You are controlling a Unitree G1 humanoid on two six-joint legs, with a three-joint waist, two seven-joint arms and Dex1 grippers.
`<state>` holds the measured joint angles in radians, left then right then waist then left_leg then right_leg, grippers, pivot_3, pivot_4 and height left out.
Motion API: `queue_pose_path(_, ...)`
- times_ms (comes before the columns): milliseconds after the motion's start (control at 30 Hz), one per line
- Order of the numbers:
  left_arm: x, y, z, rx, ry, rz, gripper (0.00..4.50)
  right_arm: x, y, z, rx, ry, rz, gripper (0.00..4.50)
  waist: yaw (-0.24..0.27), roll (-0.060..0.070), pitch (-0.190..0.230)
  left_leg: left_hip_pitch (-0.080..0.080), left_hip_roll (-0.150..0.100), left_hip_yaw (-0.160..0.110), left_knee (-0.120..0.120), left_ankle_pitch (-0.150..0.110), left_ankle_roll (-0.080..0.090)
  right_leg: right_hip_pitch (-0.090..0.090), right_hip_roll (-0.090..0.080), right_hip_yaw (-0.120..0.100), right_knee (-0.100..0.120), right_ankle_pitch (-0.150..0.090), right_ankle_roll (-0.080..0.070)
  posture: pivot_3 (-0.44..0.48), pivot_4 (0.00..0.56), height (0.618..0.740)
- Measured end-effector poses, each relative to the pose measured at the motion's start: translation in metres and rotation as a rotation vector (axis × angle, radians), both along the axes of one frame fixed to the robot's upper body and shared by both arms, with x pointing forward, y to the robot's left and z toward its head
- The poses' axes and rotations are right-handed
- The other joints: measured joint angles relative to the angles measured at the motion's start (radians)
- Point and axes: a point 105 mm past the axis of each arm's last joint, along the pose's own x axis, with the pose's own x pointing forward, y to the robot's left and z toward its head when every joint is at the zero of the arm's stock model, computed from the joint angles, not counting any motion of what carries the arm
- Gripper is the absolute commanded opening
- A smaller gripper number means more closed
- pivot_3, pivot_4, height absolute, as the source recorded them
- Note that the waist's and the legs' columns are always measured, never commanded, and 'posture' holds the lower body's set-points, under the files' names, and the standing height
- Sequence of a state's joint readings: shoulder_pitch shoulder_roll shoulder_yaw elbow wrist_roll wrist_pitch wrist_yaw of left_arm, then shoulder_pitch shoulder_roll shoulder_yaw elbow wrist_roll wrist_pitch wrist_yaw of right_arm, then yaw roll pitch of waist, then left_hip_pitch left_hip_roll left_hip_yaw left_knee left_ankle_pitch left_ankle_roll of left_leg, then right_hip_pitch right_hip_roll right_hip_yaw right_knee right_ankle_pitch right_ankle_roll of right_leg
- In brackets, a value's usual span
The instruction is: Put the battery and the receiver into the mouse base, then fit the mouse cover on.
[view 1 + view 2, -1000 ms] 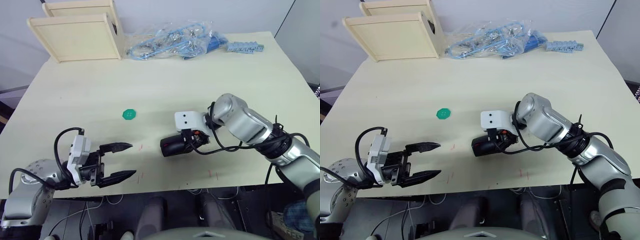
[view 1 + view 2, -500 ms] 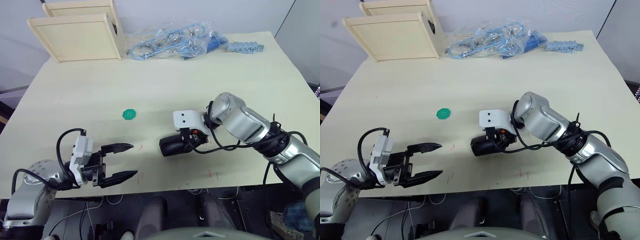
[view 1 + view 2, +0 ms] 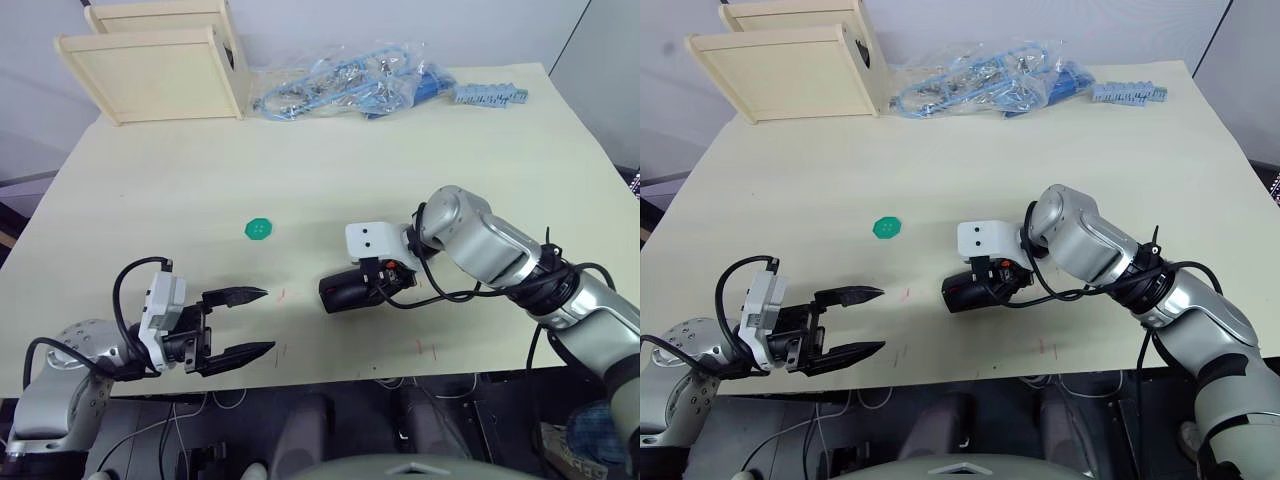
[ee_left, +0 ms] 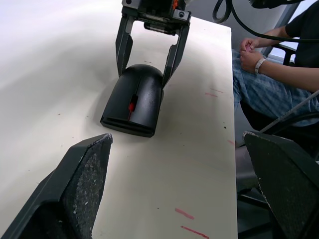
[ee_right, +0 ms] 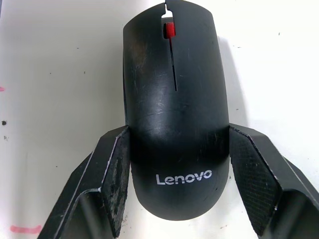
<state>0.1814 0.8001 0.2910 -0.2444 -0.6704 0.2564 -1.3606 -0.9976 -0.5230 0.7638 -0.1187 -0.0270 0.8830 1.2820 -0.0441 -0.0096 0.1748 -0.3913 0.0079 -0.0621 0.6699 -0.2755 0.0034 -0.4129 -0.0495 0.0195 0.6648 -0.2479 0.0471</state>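
Near the front edge of the counter point(image 3: 300, 160), the assembled mouse lies flat, its mouse cover point(image 5: 172, 99) seated on the mouse base point(image 4: 127, 125) with no visible gap along the seam. The red scroll wheel point(image 5: 170, 30) shows through the slot in the cover. No battery or receiver lies loose on the counter, so both are judged to be already inside the base.

The right claw point(image 5: 174, 189) straddles the rear of the mouse. Its two fingers point(image 5: 117, 174) stand one on each side of the cover; the left finger touches the shell, and whether the other presses it or merely stands beside it cannot be told. The claw is spread to mouse width.

The left claw point(image 3: 240, 322) hovers at the near edge of the counter, well apart from the mouse, with its fingers wide and nothing between them.

Judged status: insertion and cover fitting appear complete. Remaining work is likely limited to releasing the mouse and withdrawing the right arm.

A green disc point(image 3: 259, 229) lies beyond the left claw.
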Motion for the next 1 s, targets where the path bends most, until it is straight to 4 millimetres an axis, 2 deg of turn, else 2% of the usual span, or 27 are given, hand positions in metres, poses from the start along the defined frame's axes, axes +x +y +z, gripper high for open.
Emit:
queue_pose_path(100,0.000,0.000,0.000,0.000,0.000,-0.002,4.50,0.000,0.000,0.000,0.000,0.000,0.000,2.42,0.000,0.000,0.000,0.000,0.000,0.000,0.000,0.000,0.000,0.000,0.000,0.000,0.000,0.000,0.000,0.000,0.150,0.740)
queue_pose_path(200,0.000,0.000,0.000,0.000,0.000,-0.002,4.50,-0.001,0.001,0.000,0.004,-0.002,0.004,3.97,0.000,0.000,0.000,0.000,0.000,0.000,0.000,0.000,0.000,0.000,0.000,0.000,0.000,0.000,0.000,0.000,0.150,0.740)
queue_pose_path(233,0.000,0.000,0.000,0.000,0.000,-0.002,4.50,-0.001,0.001,0.000,0.004,-0.002,0.004,4.31,0.000,0.000,0.000,0.000,0.000,0.000,0.000,0.000,0.000,0.000,0.000,0.000,0.000,0.000,0.000,0.000,0.150,0.740)
queue_pose_path(367,0.000,0.000,0.000,0.000,-0.001,-0.002,4.50,-0.003,0.003,-0.007,0.006,0.013,0.006,4.31,0.003,0.000,0.000,-0.002,0.000,0.000,0.000,0.000,0.000,0.000,-0.001,0.000,-0.001,0.000,0.000,0.000,0.150,0.740)
queue_pose_path(700,0.001,0.000,0.000,0.000,-0.002,0.003,4.50,-0.003,0.003,-0.004,0.015,-0.001,0.010,4.31,0.003,0.000,0.000,-0.002,0.000,-0.001,0.000,0.000,0.000,0.000,-0.001,-0.001,-0.001,0.000,0.000,0.000,0.150,0.740)
queue_pose_path(900,0.001,0.000,0.001,0.000,-0.005,0.005,4.50,-0.008,0.004,0.020,0.118,0.001,0.029,4.31,0.003,0.000,0.000,-0.002,0.000,-0.001,0.000,0.000,0.000,0.000,-0.001,-0.001,-0.002,0.000,0.000,0.000,0.150,0.740)
queue_pose_path(1000,0.002,-0.001,0.002,0.000,-0.009,0.007,4.50,-0.015,0.002,0.042,0.358,0.051,0.038,4.31,0.007,0.000,0.000,-0.003,-0.001,-0.001,0.000,0.000,0.000,0.000,-0.001,-0.001,-0.002,0.000,0.000,0.000,0.150,0.740)
